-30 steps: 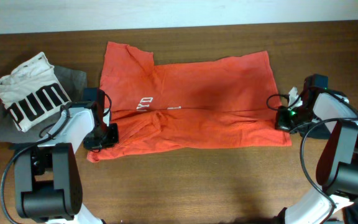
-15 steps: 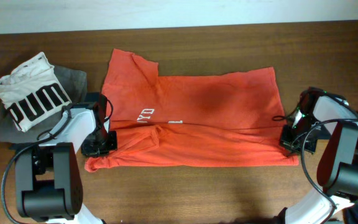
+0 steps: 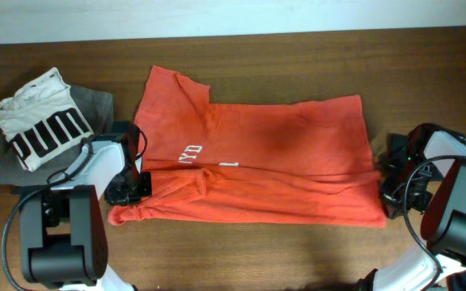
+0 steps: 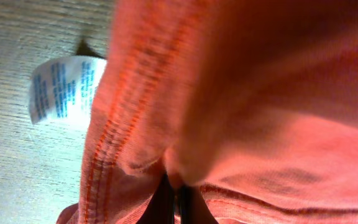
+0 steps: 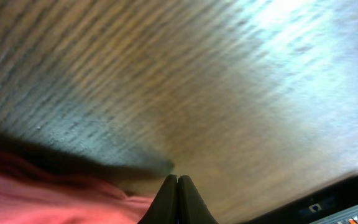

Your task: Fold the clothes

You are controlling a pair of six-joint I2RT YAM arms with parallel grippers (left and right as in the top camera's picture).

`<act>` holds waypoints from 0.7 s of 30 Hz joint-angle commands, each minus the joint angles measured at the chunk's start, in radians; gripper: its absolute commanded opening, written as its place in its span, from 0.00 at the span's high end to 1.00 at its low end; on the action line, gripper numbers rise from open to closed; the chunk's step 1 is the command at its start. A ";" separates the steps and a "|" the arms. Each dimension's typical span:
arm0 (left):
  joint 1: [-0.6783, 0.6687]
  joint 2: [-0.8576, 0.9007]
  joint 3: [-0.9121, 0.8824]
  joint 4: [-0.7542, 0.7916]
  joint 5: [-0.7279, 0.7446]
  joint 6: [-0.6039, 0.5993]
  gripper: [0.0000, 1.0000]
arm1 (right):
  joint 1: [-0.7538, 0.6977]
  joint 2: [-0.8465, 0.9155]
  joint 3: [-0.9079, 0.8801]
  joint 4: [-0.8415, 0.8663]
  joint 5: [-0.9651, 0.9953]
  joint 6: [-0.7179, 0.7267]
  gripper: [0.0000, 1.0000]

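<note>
An orange shirt [image 3: 273, 162] lies spread across the wooden table, its lower half bunched in a long fold. My left gripper [image 3: 132, 187] is shut on the shirt's lower left edge. In the left wrist view the orange cloth [image 4: 247, 106] drapes over the closed fingers [image 4: 173, 202], with a white care label [image 4: 64, 93] beside them. My right gripper [image 3: 391, 194] sits at the shirt's lower right corner. In the right wrist view its fingers [image 5: 177, 180] are pressed together over bare wood, with orange cloth [image 5: 48, 199] just to their left and none between the tips.
A folded white garment with black PUMA lettering [image 3: 43, 117] lies on a grey garment [image 3: 97, 103] at the far left. The table's [image 3: 257, 250] front strip lies below the shirt. A pale wall runs along the back edge.
The shirt has been pulled toward the front and stretched flatter. My right gripper moved right and toward the front, past the shirt's edge. My left gripper stayed nearly in place.
</note>
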 commanded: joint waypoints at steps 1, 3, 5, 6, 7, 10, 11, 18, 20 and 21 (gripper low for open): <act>0.010 -0.031 -0.052 0.001 -0.055 -0.002 0.99 | -0.010 -0.109 -0.008 -0.011 0.042 0.017 0.96; 0.010 -0.097 -0.052 0.008 -0.036 0.011 0.99 | -0.010 -0.182 -0.008 -0.016 0.033 0.016 0.96; 0.010 -0.182 -0.052 0.026 -0.002 0.021 1.00 | -0.010 -0.264 -0.008 -0.015 -0.002 -0.018 0.96; 0.010 -0.221 -0.052 0.035 0.018 0.021 0.99 | -0.010 -0.302 -0.007 -0.011 -0.015 -0.022 0.95; 0.010 -0.257 -0.052 0.044 0.040 0.021 0.94 | -0.010 -0.341 -0.007 -0.007 -0.027 -0.023 0.95; 0.009 -0.374 -0.052 0.080 0.112 0.020 0.13 | -0.010 -0.477 -0.007 0.014 -0.071 -0.051 0.82; 0.009 -0.403 -0.052 0.095 0.130 0.020 0.01 | -0.010 -0.510 -0.007 0.021 -0.076 -0.052 0.74; 0.009 -0.517 -0.024 0.233 0.174 0.021 0.01 | -0.010 -0.648 -0.007 0.045 -0.129 -0.105 0.57; 0.009 -0.506 -0.008 0.284 0.204 0.022 0.01 | -0.010 -0.646 -0.007 0.045 -0.152 -0.124 0.57; 0.009 -0.492 0.004 0.303 0.219 0.028 0.01 | -0.010 -0.642 -0.007 0.045 -0.158 -0.128 0.57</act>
